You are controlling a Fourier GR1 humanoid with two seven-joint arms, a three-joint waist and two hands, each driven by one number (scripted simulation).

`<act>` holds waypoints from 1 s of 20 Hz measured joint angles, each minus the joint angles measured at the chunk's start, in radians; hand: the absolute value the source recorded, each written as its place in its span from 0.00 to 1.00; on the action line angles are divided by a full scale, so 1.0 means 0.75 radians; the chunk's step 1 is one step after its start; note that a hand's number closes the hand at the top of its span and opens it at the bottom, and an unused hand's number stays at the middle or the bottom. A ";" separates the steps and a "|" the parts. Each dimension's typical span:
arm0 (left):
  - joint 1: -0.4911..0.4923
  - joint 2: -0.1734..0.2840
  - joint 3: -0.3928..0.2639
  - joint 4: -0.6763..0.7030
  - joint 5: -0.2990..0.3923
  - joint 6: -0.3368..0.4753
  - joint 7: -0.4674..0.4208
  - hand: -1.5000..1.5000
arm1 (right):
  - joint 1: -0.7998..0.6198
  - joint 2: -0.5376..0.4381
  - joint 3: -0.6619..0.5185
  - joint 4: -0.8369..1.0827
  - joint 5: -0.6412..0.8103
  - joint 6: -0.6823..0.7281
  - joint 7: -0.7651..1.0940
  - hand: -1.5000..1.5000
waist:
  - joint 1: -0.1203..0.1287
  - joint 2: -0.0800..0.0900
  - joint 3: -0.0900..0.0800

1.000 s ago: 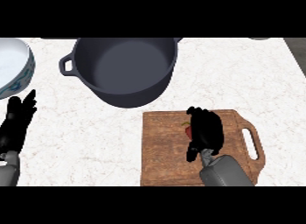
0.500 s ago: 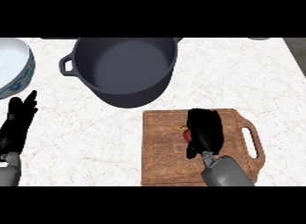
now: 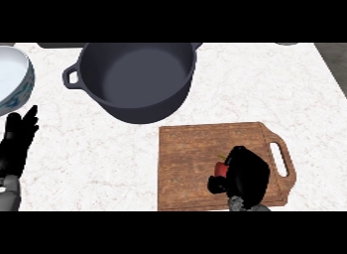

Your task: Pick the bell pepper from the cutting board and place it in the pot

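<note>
Curling round red bell pepper [image 3: 221,169] on cutting board [image 3: 191,158]: right hand [image 3: 246,173], pepper at thumb side.

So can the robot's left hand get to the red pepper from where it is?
Probably not easily. The left hand rests open at the counter's far left, while the bell pepper lies on the cutting board under the right hand.

Right robot hand [image 3: 247,174] around bell pepper [image 3: 222,169]

Red bell pepper [image 3: 221,169] on cutting board [image 3: 191,163]
</note>
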 measured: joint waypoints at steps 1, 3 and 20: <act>0.001 0.005 0.003 0.000 0.001 -0.003 0.004 0.50 | 0.024 -0.001 0.012 -0.020 0.022 -0.001 0.024 1.00 | -0.002 -0.001 0.000; 0.011 0.005 0.006 0.001 0.001 -0.002 0.000 0.50 | 0.062 -0.001 0.036 -0.057 0.086 0.001 0.057 1.00 | -0.006 -0.002 -0.001; -0.028 -0.010 -0.023 0.031 -0.013 -0.014 0.001 0.50 | -0.390 -0.007 0.236 -0.451 0.765 0.156 0.105 1.00 | 0.050 0.002 -0.005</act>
